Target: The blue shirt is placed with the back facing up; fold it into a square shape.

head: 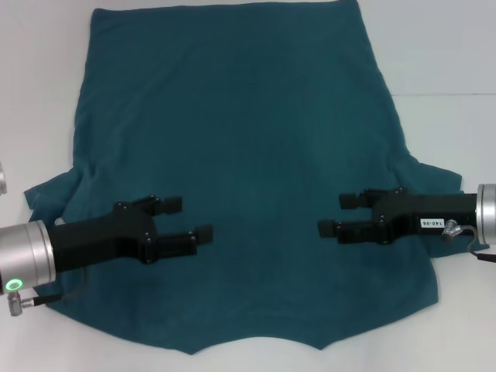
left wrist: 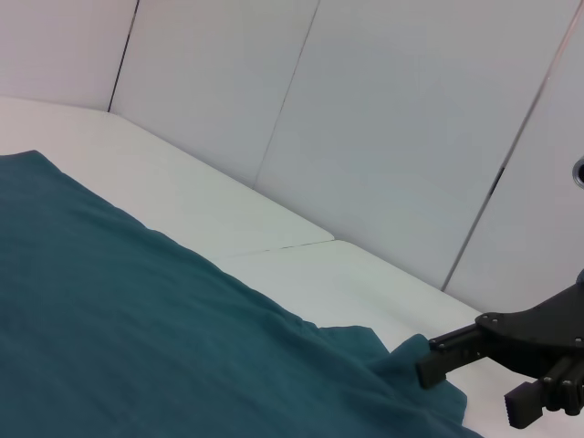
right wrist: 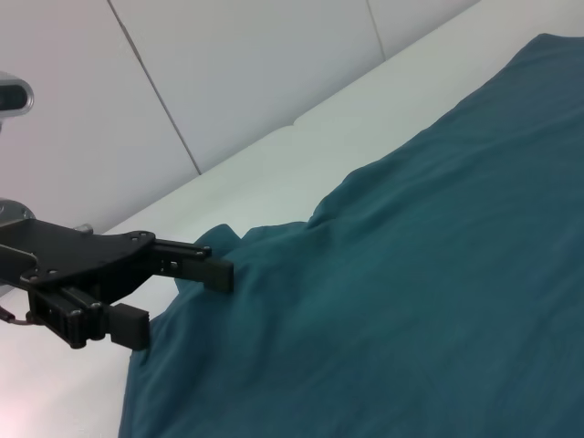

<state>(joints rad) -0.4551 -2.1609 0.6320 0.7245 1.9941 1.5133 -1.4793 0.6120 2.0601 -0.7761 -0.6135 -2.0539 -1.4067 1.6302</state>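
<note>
Shirt (head: 248, 155), the blue shirt, lay flat and plain side up, filling the frame's centre on a white table (head: 449, 46). Left gripper (head: 188, 219) at lower left and right gripper (head: 335, 215) at lower right hovered over it, fingers apart.

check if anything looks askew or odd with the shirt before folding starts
Nothing is damaged. The large teal-blue fabric T-shirt lies spread out, plain side up, slightly rotated on the white table, its sleeves a little bunched. The left gripper and right gripper hang over it, fingers open.
</note>
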